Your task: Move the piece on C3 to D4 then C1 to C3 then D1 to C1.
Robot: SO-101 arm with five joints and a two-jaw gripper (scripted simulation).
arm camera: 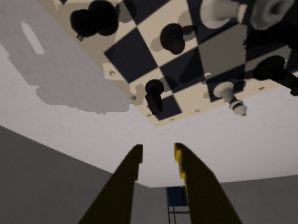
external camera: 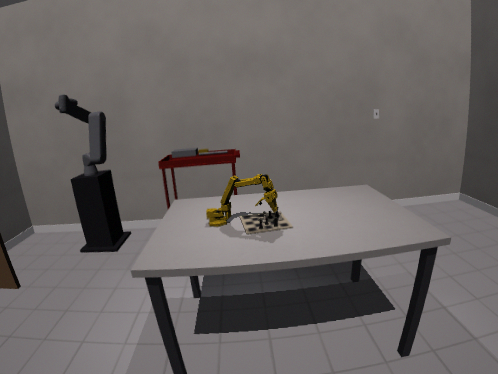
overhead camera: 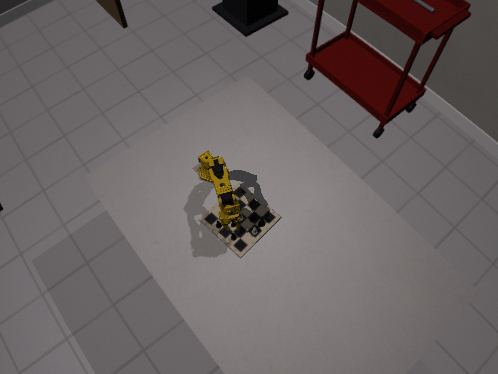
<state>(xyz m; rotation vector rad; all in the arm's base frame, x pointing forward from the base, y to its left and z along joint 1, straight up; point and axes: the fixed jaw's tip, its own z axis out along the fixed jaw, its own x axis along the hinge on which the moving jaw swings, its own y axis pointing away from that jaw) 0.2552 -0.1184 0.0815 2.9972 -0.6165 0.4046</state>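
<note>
Grey table [external camera: 320, 235]; wrist-only: tool [arm camera: 157, 159] empty, narrowed.

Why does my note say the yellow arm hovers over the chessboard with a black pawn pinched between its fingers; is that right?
Not quite. The yellow arm does hover over the chessboard, but the gripper holds nothing: the wrist view shows its nearly shut fingers with only table between them, and the nearest black pawn stands on the board.

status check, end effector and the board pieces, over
End effector nearly shut, holding nothing, above the board. Pieces upright on their squares; nearest is a dark pawn by the board's corner. Nothing between the fingers and the pieces.
</note>
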